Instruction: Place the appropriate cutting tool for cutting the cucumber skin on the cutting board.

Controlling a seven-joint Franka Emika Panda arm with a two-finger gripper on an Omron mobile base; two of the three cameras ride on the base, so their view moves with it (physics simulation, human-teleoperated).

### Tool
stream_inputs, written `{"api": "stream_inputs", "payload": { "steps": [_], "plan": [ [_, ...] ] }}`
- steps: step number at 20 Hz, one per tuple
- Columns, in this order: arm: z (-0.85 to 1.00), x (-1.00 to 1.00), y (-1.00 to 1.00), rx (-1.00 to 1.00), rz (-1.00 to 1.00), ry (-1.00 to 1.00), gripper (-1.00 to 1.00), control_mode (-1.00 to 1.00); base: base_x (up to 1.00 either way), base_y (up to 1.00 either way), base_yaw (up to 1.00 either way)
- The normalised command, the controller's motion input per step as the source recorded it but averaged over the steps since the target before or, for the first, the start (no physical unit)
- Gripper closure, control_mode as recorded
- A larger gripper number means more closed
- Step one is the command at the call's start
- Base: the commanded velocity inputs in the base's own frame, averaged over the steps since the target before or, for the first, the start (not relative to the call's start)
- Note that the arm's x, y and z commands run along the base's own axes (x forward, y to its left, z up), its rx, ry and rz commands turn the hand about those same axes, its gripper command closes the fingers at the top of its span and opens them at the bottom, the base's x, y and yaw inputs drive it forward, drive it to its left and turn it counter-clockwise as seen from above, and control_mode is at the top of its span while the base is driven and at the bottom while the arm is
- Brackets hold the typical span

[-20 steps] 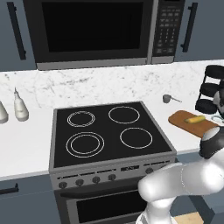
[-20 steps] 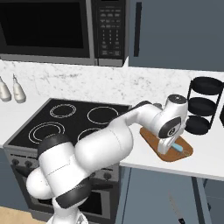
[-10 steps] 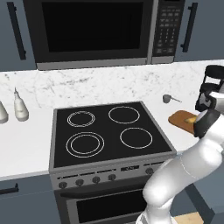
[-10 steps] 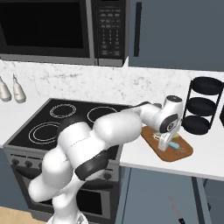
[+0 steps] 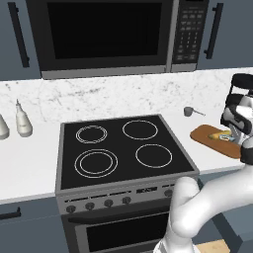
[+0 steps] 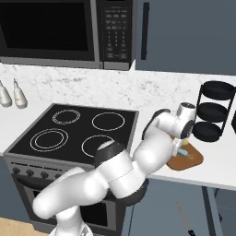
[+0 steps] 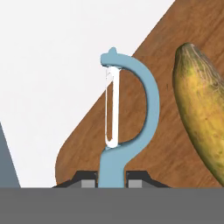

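— Where's the peeler (image 7: 127, 109)?

— Clamped by its blue handle in my pincer (image 7: 112, 177), head hanging over the board's (image 7: 153, 148) corner near the tabletop (image 7: 52, 65), cucumber (image 7: 201, 113) just beside it.

— What's the risk?

— Let go here and I reckon it could tip off that edge. Shift toward the cucumber and I might nudge it rolling.

Rendered frames, even flat bright light, no clear source. Shadows near absent on my counter (image 5: 29, 163). No glare, no edge distortion. Base views sharp; my hand view slightly soft, low-res textures.
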Motion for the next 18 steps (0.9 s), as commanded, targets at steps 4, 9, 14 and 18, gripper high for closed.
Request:
{"api": "stream_inputs", "payload": {
  "steps": [4, 9, 14, 18],
  "plan": [
    [-0.31, 0.19, -0.21, 0.12, 0.06, 0.02, 1.0, -1.0, 0.0, 0.0, 0.0],
    [-0.5, -0.01, -0.02, 0.06, 0.06, 0.0, 1.0, -1.0, 0.0, 0.0, 0.0],
    [-0.43, -0.02, 0.1, 0.01, 0.06, 0.0, -1.0, -1.0, 0.0, 0.0, 0.0],
    [-0.21, -0.06, 0.25, 0.0, 0.05, -0.03, -1.0, -1.0, 0.0, 0.0, 0.0]
  ]
}}
